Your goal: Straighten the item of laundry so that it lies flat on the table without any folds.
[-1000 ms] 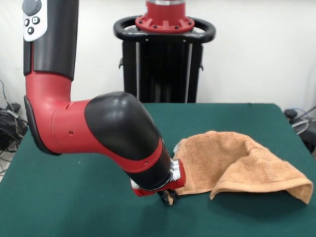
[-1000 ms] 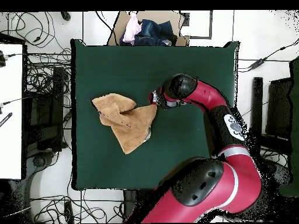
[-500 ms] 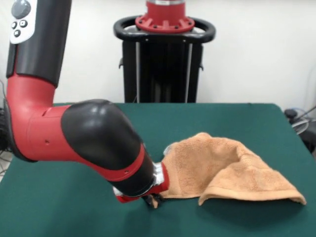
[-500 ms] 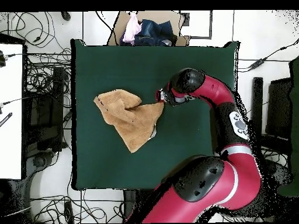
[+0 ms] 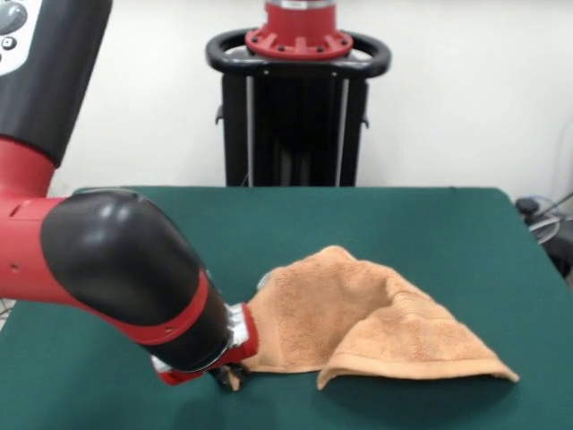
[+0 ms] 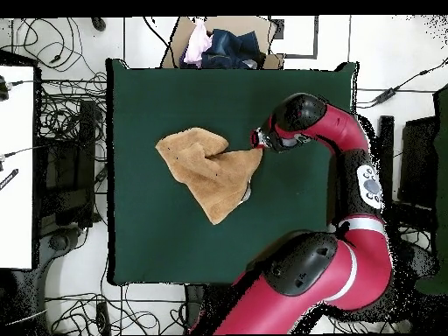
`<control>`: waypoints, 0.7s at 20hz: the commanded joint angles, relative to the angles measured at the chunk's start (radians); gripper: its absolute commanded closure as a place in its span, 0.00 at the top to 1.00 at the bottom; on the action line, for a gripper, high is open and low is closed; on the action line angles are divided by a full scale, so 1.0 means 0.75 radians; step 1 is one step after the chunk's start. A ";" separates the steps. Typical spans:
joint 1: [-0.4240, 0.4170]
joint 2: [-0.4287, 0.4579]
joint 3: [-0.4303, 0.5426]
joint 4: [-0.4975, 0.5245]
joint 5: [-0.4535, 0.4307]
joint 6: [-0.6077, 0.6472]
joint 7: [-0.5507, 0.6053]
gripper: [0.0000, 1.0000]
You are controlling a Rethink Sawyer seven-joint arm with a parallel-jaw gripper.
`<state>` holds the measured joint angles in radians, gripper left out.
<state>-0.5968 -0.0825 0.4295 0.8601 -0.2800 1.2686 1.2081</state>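
The orange-tan towel (image 5: pixel 358 318) lies crumpled and folded over itself on the green table (image 5: pixel 430 224). My gripper (image 5: pixel 228 376) sits low at the towel's left corner in the front view and is shut on that corner, just above the felt. In the overhead view the towel (image 6: pixel 210 166) spreads left of the gripper (image 6: pixel 259 145), with one corner stretched toward it. The rest of the towel drags on the table. The white tag shows at the towel's edge.
A cardboard box with clothes (image 6: pixel 223 45) stands beyond the table's top edge in the overhead view. The black pedestal (image 5: pixel 298 98) stands behind the table. Cables lie on the floor around it. My arm's elbow (image 5: pixel 116 269) fills the front view's left side.
My gripper has pulled the towel corner sideways, leftward in the front view and rightward in the overhead view. The whole towel has slid along with it and stretched out somewhat.
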 commanded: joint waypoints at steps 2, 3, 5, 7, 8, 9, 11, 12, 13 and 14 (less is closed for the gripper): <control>-0.018 0.071 0.004 -0.209 -0.152 0.058 -0.324 0.00; -0.015 0.076 0.004 -0.226 -0.155 0.072 -0.335 0.00; -0.009 0.084 0.004 -0.254 -0.161 0.093 -0.351 0.00; -0.008 0.083 0.003 -0.257 -0.163 0.091 -0.353 0.00; -0.007 0.081 0.002 -0.256 -0.163 0.089 -0.352 0.00; -0.005 0.081 0.002 -0.260 -0.164 0.092 -0.353 0.00; -0.003 0.076 -0.001 -0.258 -0.167 0.094 -0.356 0.00; -0.003 0.073 -0.003 -0.260 -0.170 0.096 -0.363 0.00; -0.004 0.070 -0.004 -0.261 -0.173 0.098 -0.370 0.00; -0.003 0.071 -0.005 -0.270 -0.178 0.103 -0.380 0.00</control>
<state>-0.5968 -0.0334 0.4295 0.6872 -0.3265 1.3349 1.1306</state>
